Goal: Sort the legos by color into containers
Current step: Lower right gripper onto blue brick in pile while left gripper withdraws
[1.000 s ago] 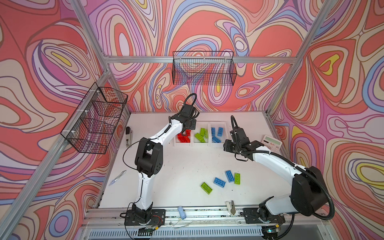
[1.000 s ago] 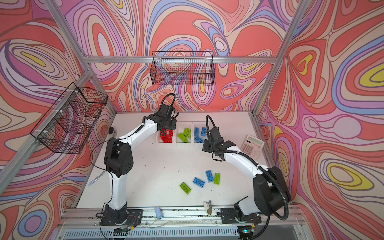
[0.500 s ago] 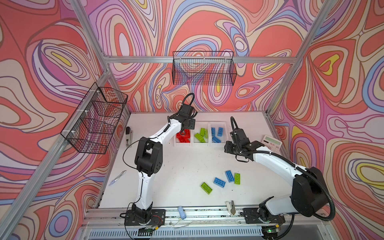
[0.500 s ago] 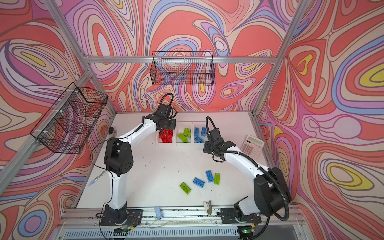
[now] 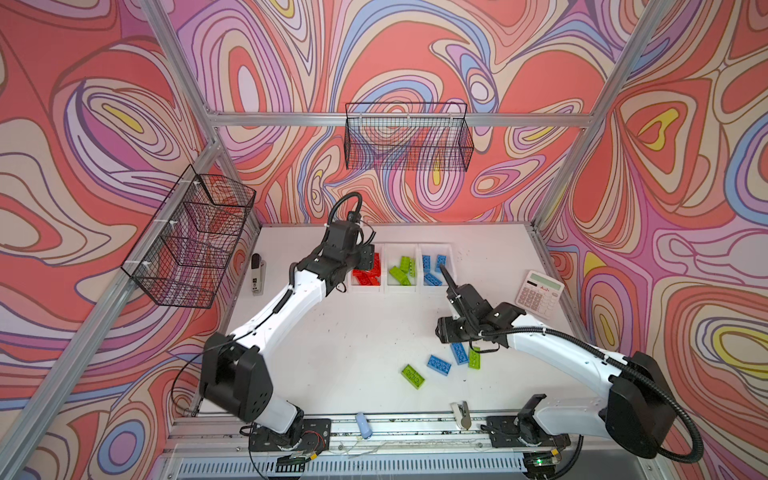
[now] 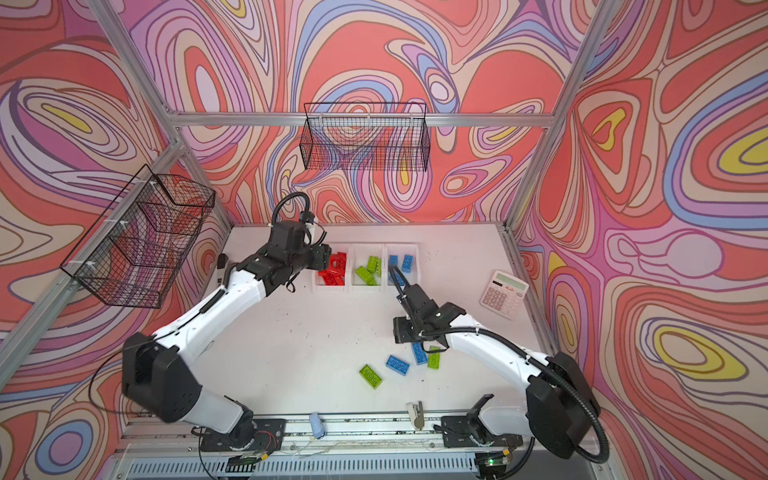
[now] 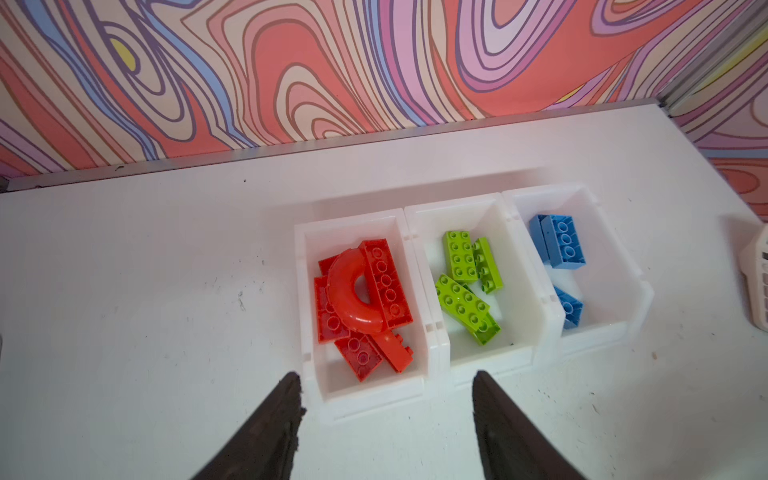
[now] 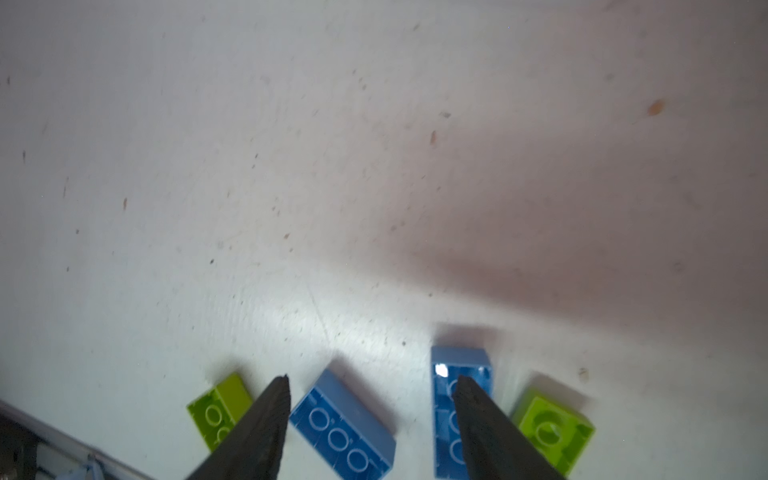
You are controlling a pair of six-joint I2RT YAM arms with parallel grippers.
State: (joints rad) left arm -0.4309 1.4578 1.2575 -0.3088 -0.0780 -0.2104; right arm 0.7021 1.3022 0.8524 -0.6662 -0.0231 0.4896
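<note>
On the surface [image 5: 353, 340], just toward five o'clock from the wide, empty right tool [image 8: 370, 379], find the nearest blue lego [image 5: 458, 355], long axis eleven-to-five; leave the left tool [image 7: 385, 374], likewise wide and empty, far off by the red container [image 7: 304, 291].

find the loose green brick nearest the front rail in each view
Top view: green brick on the table, just left of a blue brick.
Top view: same spot.
Left wrist: not in it.
Right wrist: partly seen, just outside the open right hand.
Shared landmark: that blue brick beside it.
</note>
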